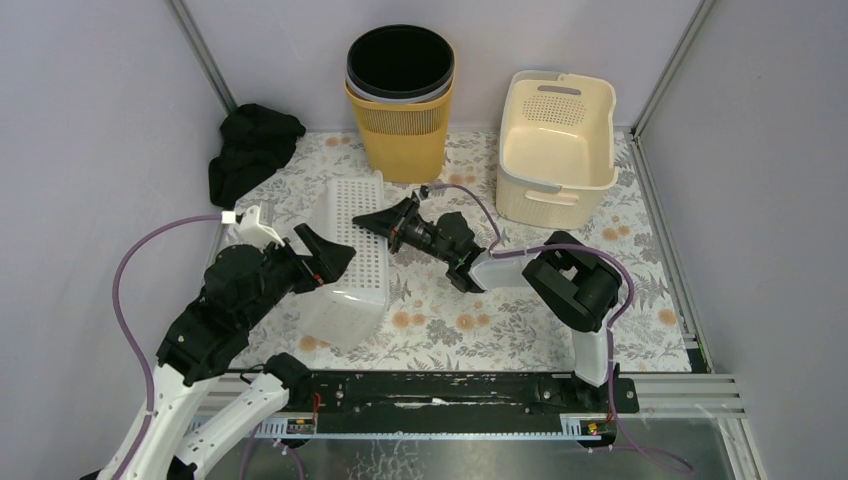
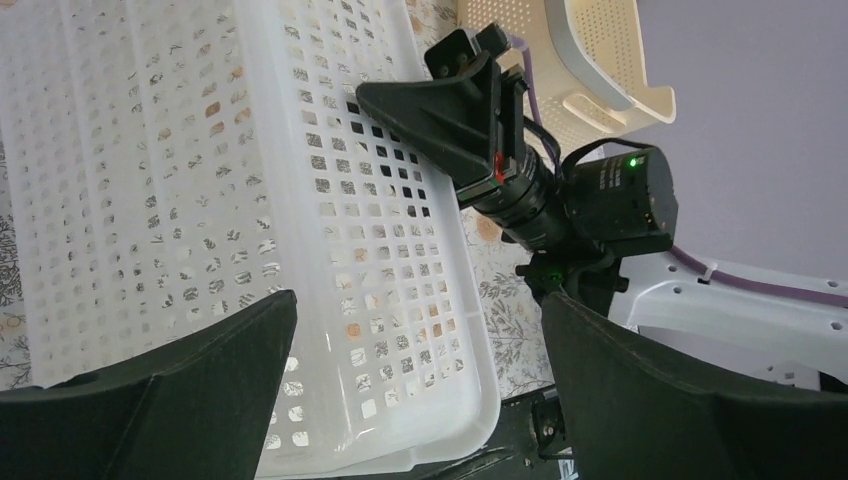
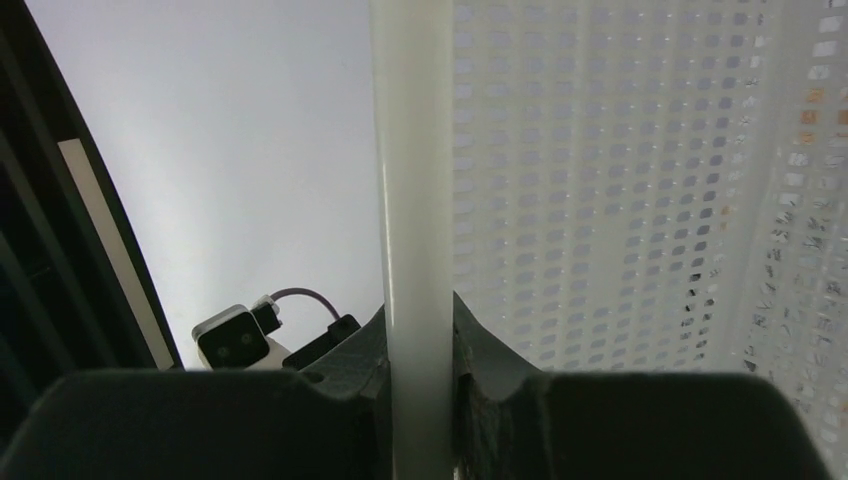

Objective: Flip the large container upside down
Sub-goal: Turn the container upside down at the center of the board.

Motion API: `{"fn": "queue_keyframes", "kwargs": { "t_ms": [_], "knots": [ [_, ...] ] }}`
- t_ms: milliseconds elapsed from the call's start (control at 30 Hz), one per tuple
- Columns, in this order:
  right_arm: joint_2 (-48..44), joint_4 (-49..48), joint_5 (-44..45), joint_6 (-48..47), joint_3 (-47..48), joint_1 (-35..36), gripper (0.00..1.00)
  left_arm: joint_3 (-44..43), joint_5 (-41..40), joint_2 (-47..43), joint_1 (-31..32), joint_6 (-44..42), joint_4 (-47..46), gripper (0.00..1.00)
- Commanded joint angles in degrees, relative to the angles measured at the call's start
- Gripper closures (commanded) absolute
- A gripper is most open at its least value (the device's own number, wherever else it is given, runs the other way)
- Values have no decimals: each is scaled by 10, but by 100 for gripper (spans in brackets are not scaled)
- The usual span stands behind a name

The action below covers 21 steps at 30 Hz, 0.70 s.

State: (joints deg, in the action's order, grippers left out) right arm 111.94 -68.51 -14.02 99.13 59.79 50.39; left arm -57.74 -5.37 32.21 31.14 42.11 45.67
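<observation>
The large container is a white perforated crate, tipped up on its side on the floral table. My right gripper is shut on its upper long rim. The right wrist view shows that rim clamped between the pads of the right gripper. My left gripper stands open at the crate's near left part. In the left wrist view the left gripper straddles the crate's side wall without touching it. The right gripper shows there too, on the rim.
A yellow bin with a black liner stands at the back centre. A cream basket sits to its right. A black cloth lies at the back left. Walls close in both sides, and a metal rail runs along the near edge.
</observation>
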Motion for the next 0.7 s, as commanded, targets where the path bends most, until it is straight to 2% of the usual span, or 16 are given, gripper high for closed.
{"fn": "queue_keyframes", "kwargs": {
  "t_ms": [0, 67, 333, 433, 667],
  "knots": [
    [-8, -95, 17, 22, -29, -4, 99, -16, 1, 7, 2, 3, -18, 0],
    [-17, -81, 16, 9, -49, -5, 94, -15, 2, 10, 3, 2, -19, 0],
    [-52, -20, 5, -29, -107, -12, 60, -11, 9, 17, 2, 3, -30, 0],
    [-53, -23, 2, -31, -122, -16, 53, -9, 11, 18, 2, 3, -33, 0],
    [-44, -24, -5, -31, -150, -22, 46, -7, 14, 17, 2, 5, -35, 0]
  ]
}}
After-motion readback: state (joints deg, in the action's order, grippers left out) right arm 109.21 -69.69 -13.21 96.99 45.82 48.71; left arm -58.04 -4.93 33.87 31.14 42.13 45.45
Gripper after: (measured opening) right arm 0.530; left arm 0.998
